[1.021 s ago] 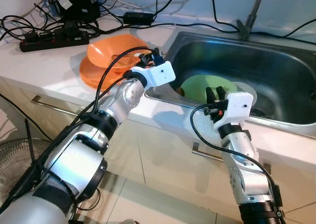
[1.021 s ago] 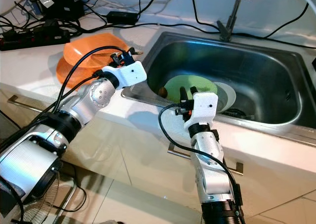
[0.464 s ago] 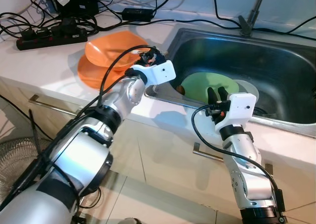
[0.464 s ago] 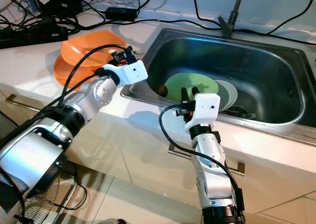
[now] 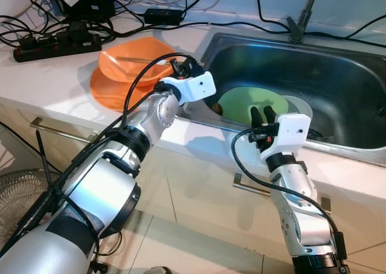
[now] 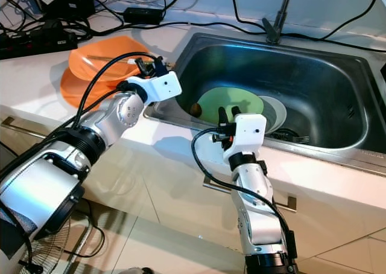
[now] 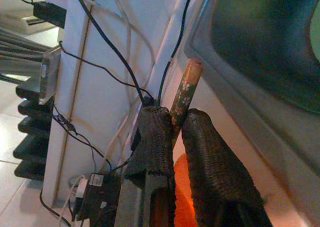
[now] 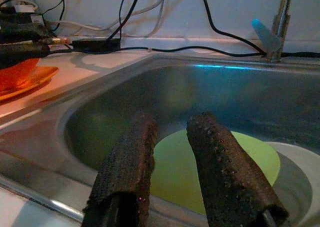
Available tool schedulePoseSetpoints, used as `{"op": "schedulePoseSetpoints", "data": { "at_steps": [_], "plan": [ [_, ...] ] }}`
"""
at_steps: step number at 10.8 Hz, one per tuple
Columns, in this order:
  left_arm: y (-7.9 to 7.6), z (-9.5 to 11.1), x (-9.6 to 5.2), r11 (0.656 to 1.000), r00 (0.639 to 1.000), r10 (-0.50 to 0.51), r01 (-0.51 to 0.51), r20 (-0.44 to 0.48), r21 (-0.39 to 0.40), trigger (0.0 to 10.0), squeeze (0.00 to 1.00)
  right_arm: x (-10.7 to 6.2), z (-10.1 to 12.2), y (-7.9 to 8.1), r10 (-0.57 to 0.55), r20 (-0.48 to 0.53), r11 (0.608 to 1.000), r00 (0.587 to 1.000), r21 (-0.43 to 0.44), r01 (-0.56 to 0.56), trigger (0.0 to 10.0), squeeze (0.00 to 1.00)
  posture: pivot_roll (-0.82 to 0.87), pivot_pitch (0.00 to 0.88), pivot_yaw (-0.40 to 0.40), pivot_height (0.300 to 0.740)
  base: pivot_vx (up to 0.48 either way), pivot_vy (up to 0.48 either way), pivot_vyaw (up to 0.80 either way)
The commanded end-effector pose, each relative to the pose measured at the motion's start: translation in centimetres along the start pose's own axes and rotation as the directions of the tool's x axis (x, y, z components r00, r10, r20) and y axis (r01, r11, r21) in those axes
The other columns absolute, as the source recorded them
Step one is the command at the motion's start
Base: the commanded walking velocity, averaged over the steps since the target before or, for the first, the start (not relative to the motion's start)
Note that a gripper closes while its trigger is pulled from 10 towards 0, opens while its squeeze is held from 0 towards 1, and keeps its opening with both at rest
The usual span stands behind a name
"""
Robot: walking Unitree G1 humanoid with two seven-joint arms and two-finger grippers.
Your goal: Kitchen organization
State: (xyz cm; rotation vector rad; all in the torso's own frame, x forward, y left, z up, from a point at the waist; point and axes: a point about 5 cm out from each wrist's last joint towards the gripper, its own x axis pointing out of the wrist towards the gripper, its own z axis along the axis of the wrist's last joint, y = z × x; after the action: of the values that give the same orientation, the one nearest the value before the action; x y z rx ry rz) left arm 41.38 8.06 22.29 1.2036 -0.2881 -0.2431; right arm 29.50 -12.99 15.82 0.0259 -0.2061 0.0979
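Observation:
My left gripper [image 5: 181,66] hovers over the counter beside the sink's left rim [image 5: 199,114], shut on a thin stick [image 7: 186,82] with a green floral pattern and a brown tip. Just to its left sit stacked orange plates [image 5: 117,75], with the far end of the held stick [image 5: 129,60] over the top one. My right gripper [image 5: 263,114] is at the sink's front edge, open, with nothing between its fingers [image 8: 127,167]. Beyond them a green plate [image 8: 250,157] leans on a white dish [image 5: 303,108] in the steel basin.
A power strip [image 5: 57,44], adapters and black cables crowd the counter's back left. The faucet [image 5: 304,14] rises behind the sink. A small brown item [image 6: 196,109] and a fork [image 6: 301,140] lie in the basin. Drawer handles [image 5: 60,129] run below; a fan [image 5: 18,195] stands lower left.
The view has shifted slightly. Both arms hold about the same places, the left still shut on the stick, the right still open at the sink's front edge.

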Motion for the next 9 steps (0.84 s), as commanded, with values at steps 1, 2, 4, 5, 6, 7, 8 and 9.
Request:
{"op": "schedulePoseSetpoints", "data": {
  "at_steps": [1,2,4,5,6,7,8,9],
  "plan": [
    [0.8,0.4,0.3,0.999,1.0,0.02,-0.02,0.011,0.028,0.0,0.0,-0.4,-0.9,0.0,-0.004,-0.047,1.0,0.999,0.004,0.005,10.0,0.0,0.06,0.145,0.048,0.74,0.0,0.0,0.0],
    [0.8,0.4,0.3,0.999,1.0,0.021,-0.022,0.009,0.033,0.0,0.0,-0.4,-0.9,0.0,-0.004,-0.048,1.0,0.999,0.004,0.005,10.0,0.0,0.06,0.143,0.047,0.74,0.0,0.0,0.0],
    [1.2,0.3,0.3,0.998,0.999,0.049,-0.05,0.013,0.041,0.0,0.0,-0.3,-0.9,0.0,-0.007,-0.046,1.0,0.999,0.004,0.007,10.0,0.0,0.06,0.141,0.045,0.74,0.0,0.0,0.0],
    [1.8,0.6,0.4,0.996,0.996,0.082,-0.083,0.026,0.041,0.0,0.0,-0.3,-0.9,-0.1,-0.009,-0.045,1.0,0.999,0.002,0.009,10.0,0.0,0.07,0.138,0.044,0.74,0.0,0.0,0.0],
    [2.0,0.7,0.5,0.995,0.995,0.091,-0.093,0.031,0.042,0.0,0.0,-0.2,-0.9,-0.1,-0.01,-0.045,1.0,0.999,0.002,0.01,10.0,0.0,0.07,0.137,0.043,0.74,0.0,0.0,0.0],
    [2.4,0.8,0.5,0.992,0.992,0.122,-0.123,0.042,0.033,0.0,0.0,-0.1,-0.9,-0.2,-0.013,-0.043,1.0,0.999,0.001,0.013,10.0,0.0,0.07,0.134,0.043,0.74,0.0,0.0,0.0],
    [2.6,0.9,0.5,0.99,0.99,0.135,-0.137,0.048,0.03,0.0,0.0,-0.1,-0.9,-0.1,-0.013,-0.043,1.0,0.999,0.002,0.013,10.0,0.0,0.07,0.134,0.043,0.74,0.0,0.0,0.0],
    [3.0,1.2,0.6,0.987,0.986,0.157,-0.158,0.058,0.005,0.0,0.0,-0.1,-0.9,-0.1,-0.012,-0.044,1.0,0.999,0.001,0.012,10.0,0.0,0.07,0.133,0.043,0.74,0.0,0.0,0.0]
  ]
}}
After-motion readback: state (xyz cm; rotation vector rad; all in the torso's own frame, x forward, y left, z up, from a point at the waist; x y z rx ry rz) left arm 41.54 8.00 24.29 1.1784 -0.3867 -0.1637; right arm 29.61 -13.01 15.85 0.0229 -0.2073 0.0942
